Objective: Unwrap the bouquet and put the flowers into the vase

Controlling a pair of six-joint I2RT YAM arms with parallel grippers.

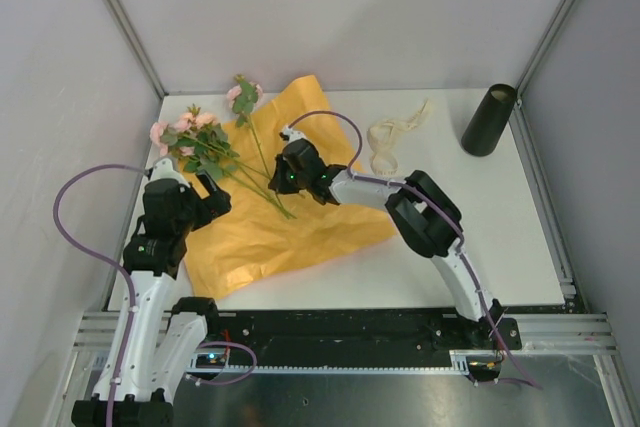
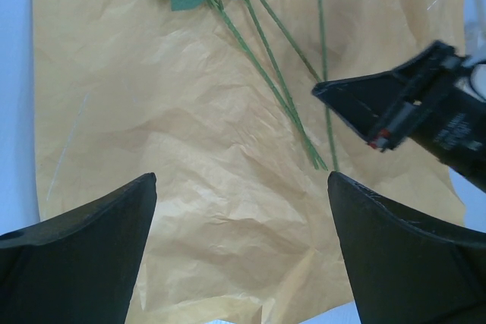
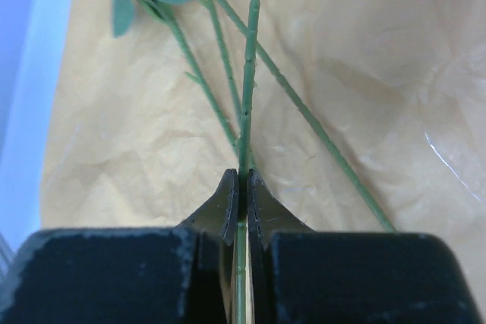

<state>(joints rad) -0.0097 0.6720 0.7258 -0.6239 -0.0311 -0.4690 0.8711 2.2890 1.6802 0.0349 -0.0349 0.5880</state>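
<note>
The bouquet lies unwrapped: pink flowers (image 1: 185, 132) with green leaves rest at the back left of the spread orange-yellow paper (image 1: 300, 227), their thin stems (image 2: 266, 73) running across it. One more pink bloom (image 1: 243, 95) lies further back. My right gripper (image 3: 243, 176) is shut on one green stem (image 3: 250, 73) low over the paper, and it also shows in the top view (image 1: 283, 179). My left gripper (image 2: 241, 187) hovers open over bare paper (image 2: 190, 149), nothing between its fingers. The black vase (image 1: 489, 119) stands upright at the back right.
A cream ribbon (image 1: 395, 135) lies loose on the white table (image 1: 480, 217) between the paper and the vase. Metal frame posts and grey walls close in the table on both sides and at the back. The right gripper's body (image 2: 425, 108) shows to the left gripper's right.
</note>
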